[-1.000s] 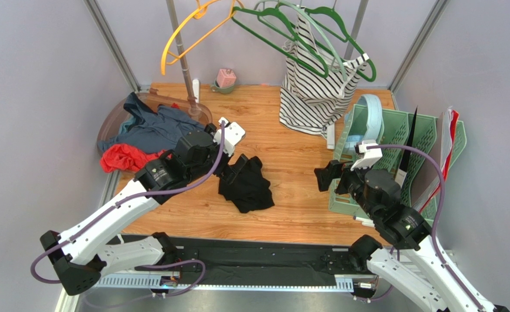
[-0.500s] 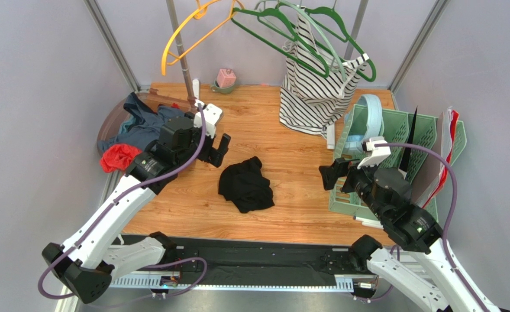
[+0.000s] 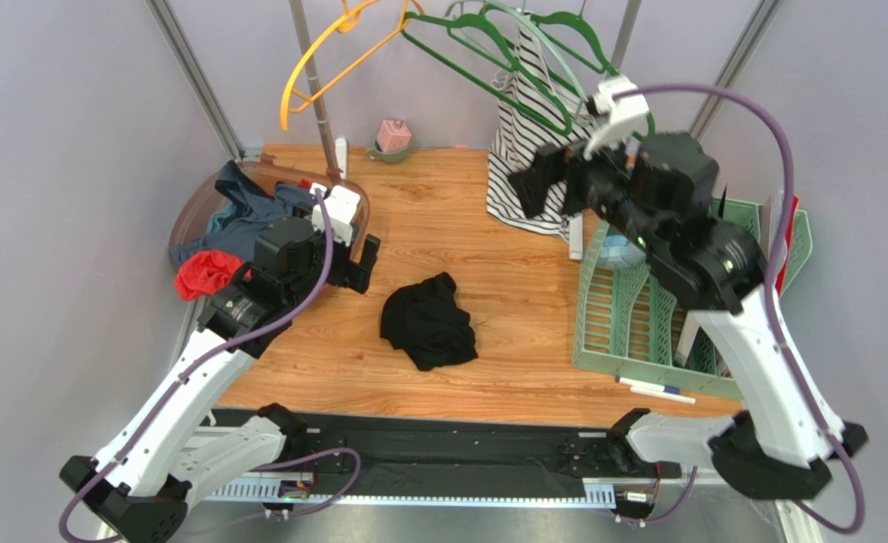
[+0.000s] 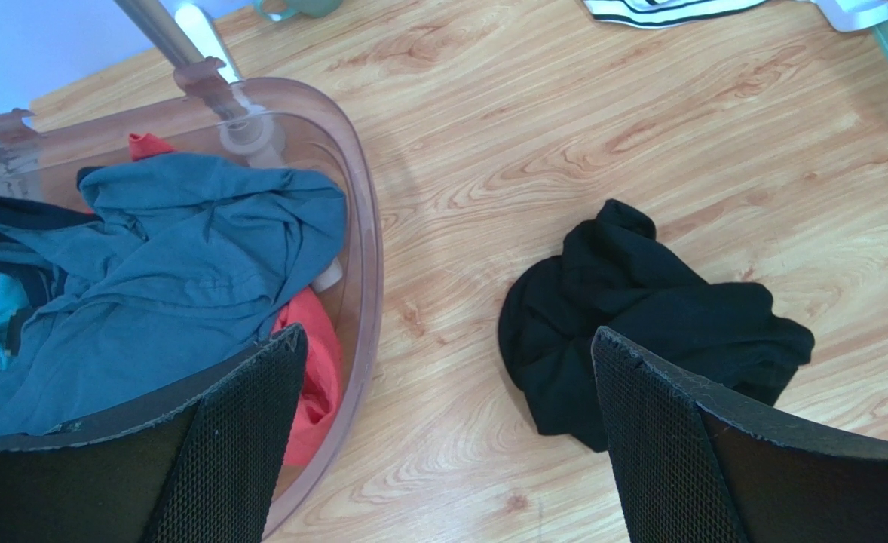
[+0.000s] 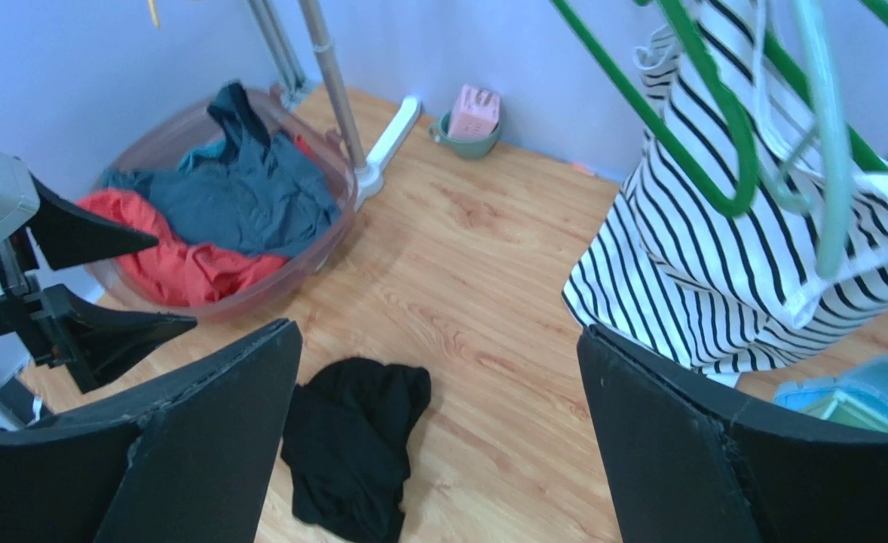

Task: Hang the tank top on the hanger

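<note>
left claw [image 4: 446, 342] spread wide, empty; the tank top [image 4: 641, 306] lies crumpled on the wooden table [image 3: 505, 362], just ahead of its right finger. right claw [image 5: 437, 330] also gapes wide, empty, raised; the hanger [image 3: 485, 82] hangs close beside it, tank top well below.
</note>
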